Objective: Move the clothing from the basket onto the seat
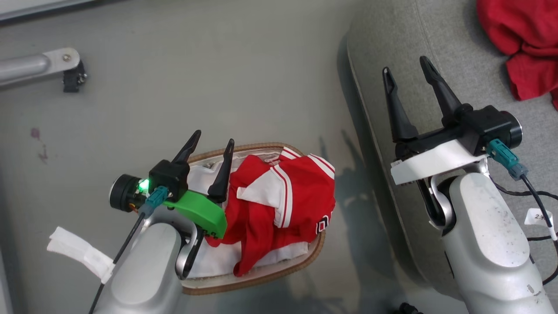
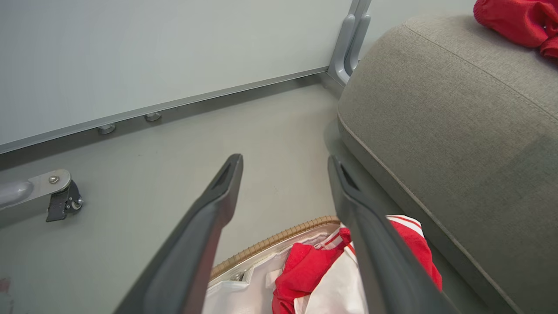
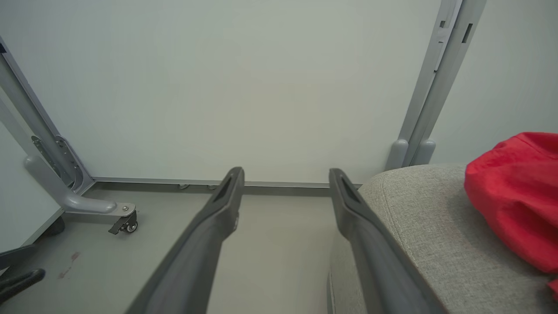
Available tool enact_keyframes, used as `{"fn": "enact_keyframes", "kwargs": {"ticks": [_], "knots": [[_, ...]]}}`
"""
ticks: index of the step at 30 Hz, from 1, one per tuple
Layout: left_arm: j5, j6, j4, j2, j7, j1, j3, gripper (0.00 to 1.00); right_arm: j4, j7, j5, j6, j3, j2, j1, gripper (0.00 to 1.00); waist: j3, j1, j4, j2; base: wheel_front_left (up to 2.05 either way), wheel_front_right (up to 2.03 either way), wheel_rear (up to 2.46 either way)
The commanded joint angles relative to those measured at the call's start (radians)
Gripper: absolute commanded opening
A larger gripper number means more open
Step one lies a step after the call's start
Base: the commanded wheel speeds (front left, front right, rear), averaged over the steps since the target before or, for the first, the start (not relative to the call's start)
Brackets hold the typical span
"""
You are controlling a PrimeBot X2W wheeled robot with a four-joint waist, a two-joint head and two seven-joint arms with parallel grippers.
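A red jersey (image 1: 283, 196) with white panels and striped trim lies heaped in the basket (image 1: 257, 279), whose tan rim shows on the floor. The jersey (image 2: 305, 270) and basket rim (image 2: 270, 242) also show low in the left wrist view. A plain red shirt (image 1: 523, 43) lies on the grey seat (image 1: 392, 43) at the upper right; the shirt (image 3: 514, 196) rests on the seat (image 3: 418, 231) in the right wrist view too. My left gripper (image 1: 215, 136) hovers open over the basket's left end, holding nothing. My right gripper (image 1: 404, 63) stands open above the seat's left edge, empty.
A white cloth (image 1: 213, 261) lines the basket under the jersey. A metal frame leg with a caster (image 1: 72, 78) sits on the grey floor at the upper left. A pale panel wall (image 3: 244, 87) with an upright post (image 3: 436, 87) stands behind the seat.
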Motion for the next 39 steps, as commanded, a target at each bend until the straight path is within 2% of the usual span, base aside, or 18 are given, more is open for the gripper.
{"fn": "enact_keyframes", "kwargs": {"ticks": [1,15,23,30,39], "knots": [[-0.025,-0.001,0.016,0.024,-0.001,-0.043,-0.028,1.0,-0.013,-0.005,0.006,-0.001,0.005,-0.002,-0.025,1.0,0.122,0.0,-0.073,0.0,0.0,0.0,0.0],[-0.196,-0.002,0.178,0.158,-0.001,-0.232,-0.358,1.0,-0.089,-0.005,0.019,-0.001,0.033,-0.002,-0.088,1.0,0.304,0.0,-0.134,0.0,0.0,0.0,0.0],[-0.289,-0.002,0.22,0.203,-0.001,-0.311,-0.551,1.0,-0.107,-0.005,0.018,-0.001,0.033,-0.002,-0.097,1.0,0.357,0.0,-0.143,0.0,0.0,0.0,0.0],[-0.356,-0.002,0.245,0.224,-0.001,-0.375,-0.642,1.0,-0.126,-0.005,0.011,-0.001,0.035,-0.002,-0.105,1.0,0.402,0.0,-0.151,0.0,0.0,0.0,0.0],[-0.474,-0.002,0.22,0.23,-0.001,-0.427,-0.81,1.0,-0.126,-0.005,0.0,-0.001,0.041,-0.002,-0.101,1.0,0.415,0.0,-0.141,0.0,0.0,0.0,0.0]]}}
